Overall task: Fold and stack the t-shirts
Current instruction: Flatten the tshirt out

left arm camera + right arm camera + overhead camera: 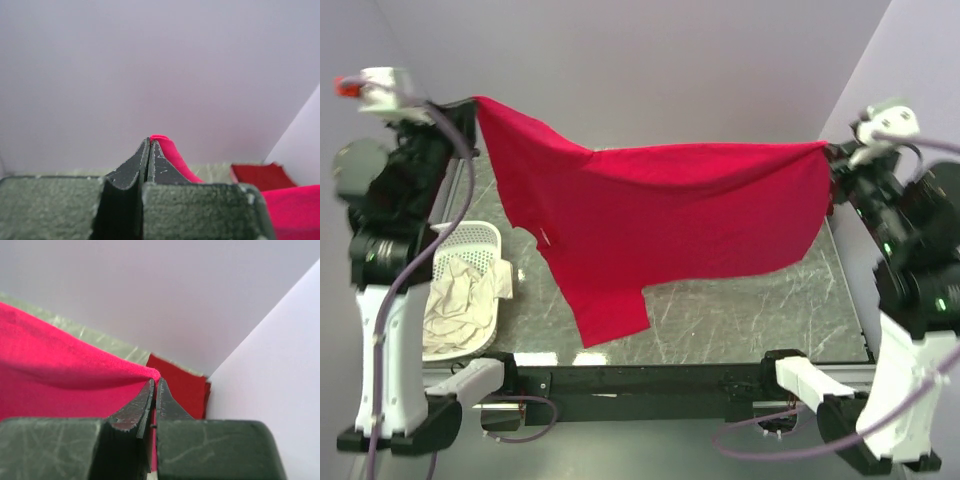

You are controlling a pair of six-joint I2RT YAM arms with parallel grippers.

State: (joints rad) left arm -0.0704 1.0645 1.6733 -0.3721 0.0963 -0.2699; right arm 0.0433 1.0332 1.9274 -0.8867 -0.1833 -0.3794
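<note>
From above: dark veined desk [740, 310], closed in by lilac-grey walls. Spread in the air over it, the crimson t-shirt [670, 210], pinched at one corner by the left claw [472, 103] and at the other by the right claw [828, 150]. At the left side, a white slotted basket [470, 240] with cream cloth [455, 305] inside. From the left wrist: claw shut on a red fold, bare wall ahead, and, hidden from above, a folded dark red shirt [262, 176] flat at the far desk corner. From the right wrist: claw closed on crimson cloth, dark red shirt behind, two walls meeting.
</note>
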